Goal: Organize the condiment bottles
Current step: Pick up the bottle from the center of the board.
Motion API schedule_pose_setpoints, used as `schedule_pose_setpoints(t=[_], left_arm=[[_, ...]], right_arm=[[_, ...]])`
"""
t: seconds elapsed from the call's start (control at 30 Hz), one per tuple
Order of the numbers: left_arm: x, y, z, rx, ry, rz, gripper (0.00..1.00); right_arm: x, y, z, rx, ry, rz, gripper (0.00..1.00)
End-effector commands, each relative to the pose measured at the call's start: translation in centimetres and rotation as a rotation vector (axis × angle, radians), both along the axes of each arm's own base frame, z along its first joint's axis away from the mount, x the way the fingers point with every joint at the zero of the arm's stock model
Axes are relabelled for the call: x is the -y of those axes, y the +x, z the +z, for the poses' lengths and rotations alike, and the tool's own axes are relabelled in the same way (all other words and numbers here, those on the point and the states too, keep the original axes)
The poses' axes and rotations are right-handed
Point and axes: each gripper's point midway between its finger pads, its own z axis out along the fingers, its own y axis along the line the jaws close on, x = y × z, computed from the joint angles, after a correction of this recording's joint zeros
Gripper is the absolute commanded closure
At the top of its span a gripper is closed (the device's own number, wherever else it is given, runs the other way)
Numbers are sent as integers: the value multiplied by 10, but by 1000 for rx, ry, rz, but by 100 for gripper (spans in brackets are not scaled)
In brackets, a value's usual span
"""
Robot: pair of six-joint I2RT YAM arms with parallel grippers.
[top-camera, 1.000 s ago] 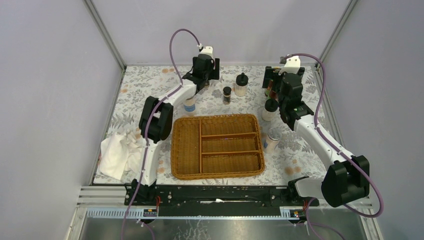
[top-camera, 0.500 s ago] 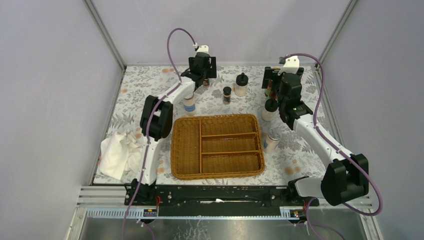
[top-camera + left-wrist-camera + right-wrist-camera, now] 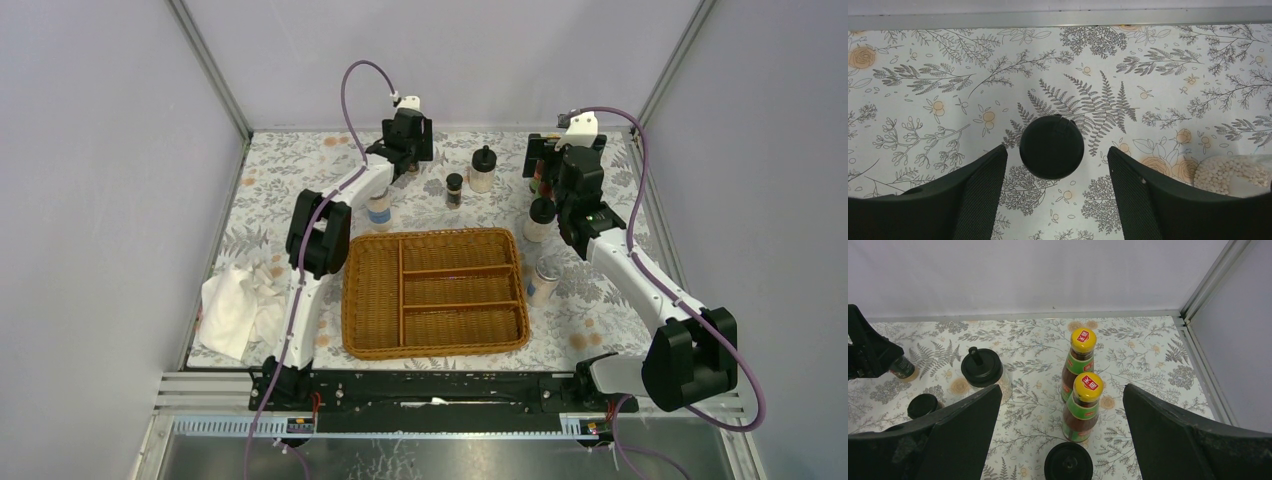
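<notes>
On the fern-print cloth (image 3: 1168, 65), a black-capped jar (image 3: 1051, 146), round and matte.

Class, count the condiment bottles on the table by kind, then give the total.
Dark jars: 2
Shakers: 2
Cream jars: 2
Yellow-capped bottles: 2
Total: 8
</notes>
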Motion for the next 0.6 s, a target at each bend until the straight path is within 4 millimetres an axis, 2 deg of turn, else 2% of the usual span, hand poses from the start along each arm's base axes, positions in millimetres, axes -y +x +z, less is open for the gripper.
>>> schedule_pose_setpoints(t=[0.0,0.57], left_arm=[[-2,8,5,22,5,24,23],[-2,11,1,35,14,30,32]], right_arm=[[-8,3,10,42,25,21,0],[-9,5,4,32,27,23,0]])
